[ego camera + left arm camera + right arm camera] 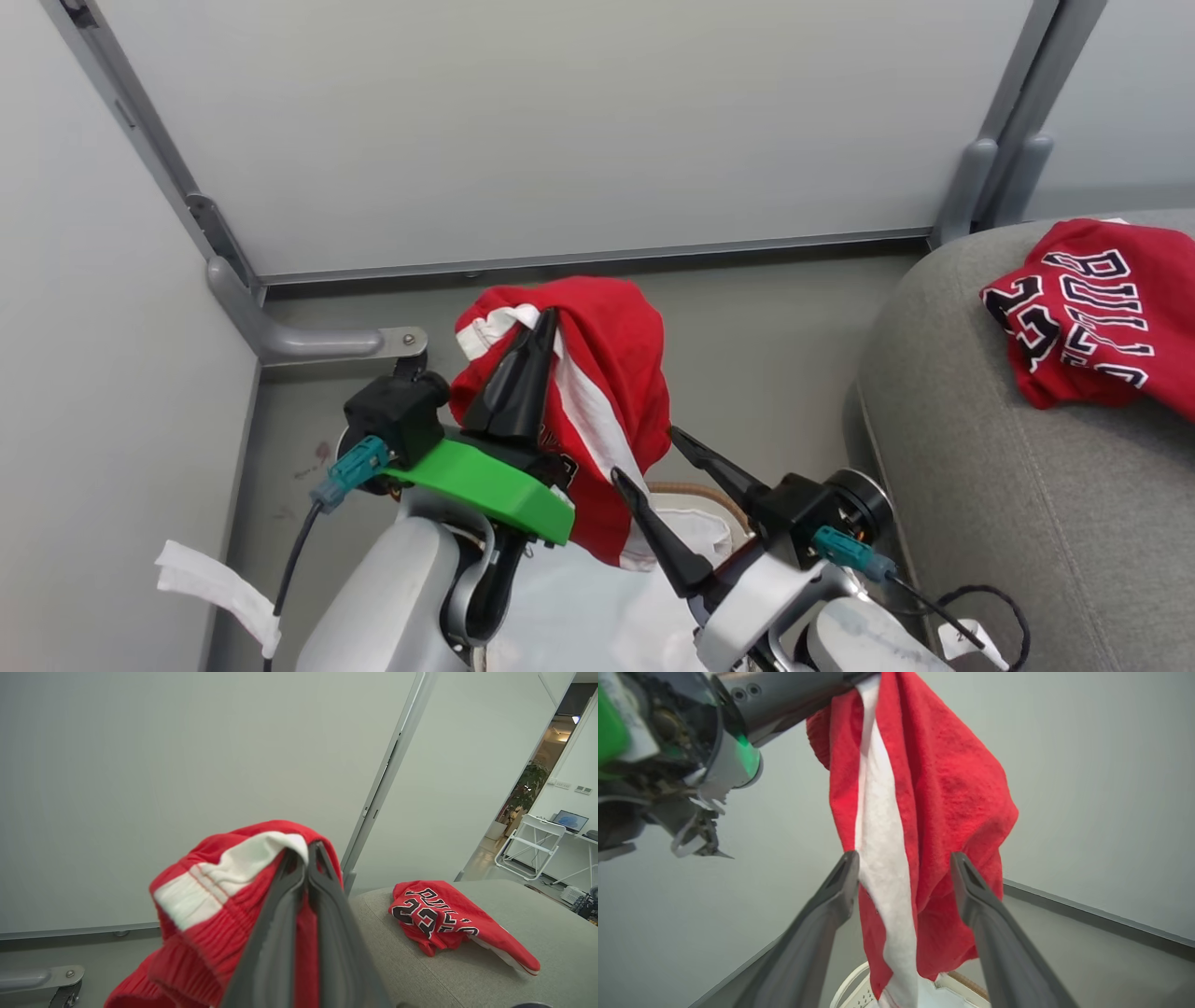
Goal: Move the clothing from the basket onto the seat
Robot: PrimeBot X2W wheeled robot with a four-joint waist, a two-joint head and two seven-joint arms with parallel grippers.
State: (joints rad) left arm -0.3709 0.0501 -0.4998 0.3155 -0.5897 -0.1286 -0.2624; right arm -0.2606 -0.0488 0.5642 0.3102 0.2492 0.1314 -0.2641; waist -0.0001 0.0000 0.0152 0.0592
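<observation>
Head view gives me one worry: the red shorts (607,373), hanging over the basket (695,488) below the fingers, could slip and fall back in on the swing to the seat (980,485), since only a pinch of waistband is caught. The left gripper (544,322) has its fingers clamped together on that waistband. The right gripper (645,455) has its fingers spread wide by the hanging hem, gripping nothing. Farther right of the fingertips, the jersey (1102,317) lies on the seat.

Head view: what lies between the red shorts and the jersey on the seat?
In the head view, only bare floor and the rounded edge of the seat lie between the red shorts and the jersey.
</observation>
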